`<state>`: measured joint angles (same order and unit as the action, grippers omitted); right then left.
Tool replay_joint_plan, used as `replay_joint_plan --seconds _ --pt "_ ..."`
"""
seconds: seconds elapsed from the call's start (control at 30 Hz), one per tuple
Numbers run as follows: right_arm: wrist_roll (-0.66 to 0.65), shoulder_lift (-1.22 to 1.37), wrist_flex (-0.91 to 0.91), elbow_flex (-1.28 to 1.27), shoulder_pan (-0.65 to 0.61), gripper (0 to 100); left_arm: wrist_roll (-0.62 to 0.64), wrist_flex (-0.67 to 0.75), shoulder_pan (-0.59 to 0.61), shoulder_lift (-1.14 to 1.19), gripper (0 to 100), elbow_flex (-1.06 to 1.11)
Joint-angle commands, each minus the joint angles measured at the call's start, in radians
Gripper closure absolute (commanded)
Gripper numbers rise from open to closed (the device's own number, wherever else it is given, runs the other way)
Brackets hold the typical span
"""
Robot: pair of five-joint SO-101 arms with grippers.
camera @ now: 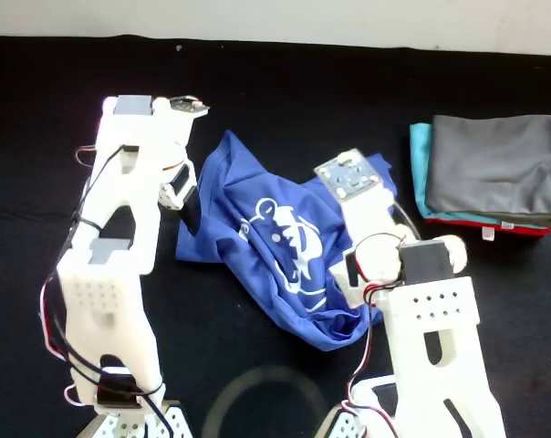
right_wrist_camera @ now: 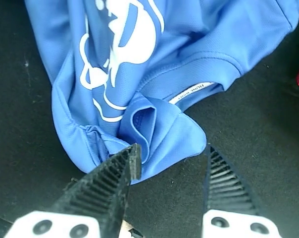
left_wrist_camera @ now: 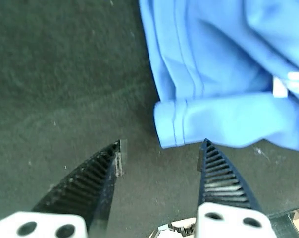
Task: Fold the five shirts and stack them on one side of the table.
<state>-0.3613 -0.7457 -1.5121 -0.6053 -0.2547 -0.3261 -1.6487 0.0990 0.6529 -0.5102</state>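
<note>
A crumpled blue shirt (camera: 285, 246) with a white print lies in the middle of the black table. My left gripper (left_wrist_camera: 162, 148) is open just above the cloth-covered table, its tips right at the shirt's rolled hem (left_wrist_camera: 214, 124); in the high view it sits at the shirt's left edge (camera: 189, 208). My right gripper (right_wrist_camera: 172, 152) is open over a folded corner of the blue shirt (right_wrist_camera: 159, 129) near the collar label, with that cloth lying between its fingers. A stack of folded shirts (camera: 494, 169), grey on top over teal and red, rests at the far right.
The left arm (camera: 120, 237) stands left of the shirt and the right arm (camera: 421, 301) just right of it, close to the folded stack. A white wall edge runs along the table's far side (camera: 275, 18).
</note>
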Motion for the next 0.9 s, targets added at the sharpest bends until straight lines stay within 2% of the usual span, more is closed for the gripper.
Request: replay_joint_plan --seconds 0.0,0.2,0.53,0.63,0.87 --pt "-0.011 -0.021 -0.001 0.002 0.022 79.7 0.008 0.000 -0.041 0.033 77 -0.088" --pt "-0.011 -0.022 0.019 -0.054 0.022 79.7 0.008 -0.020 -0.124 0.056 77 -0.097" --pt "-0.009 -0.024 0.058 -0.110 0.022 79.7 0.006 -0.021 -0.148 0.054 77 -0.097" --pt "-0.011 -0.024 0.058 -0.110 0.022 79.7 0.006 -0.094 -0.170 0.054 77 -0.096" --pt "-0.011 -0.024 0.056 -0.102 0.024 79.7 -0.034 -0.120 -0.127 -0.013 77 0.154"
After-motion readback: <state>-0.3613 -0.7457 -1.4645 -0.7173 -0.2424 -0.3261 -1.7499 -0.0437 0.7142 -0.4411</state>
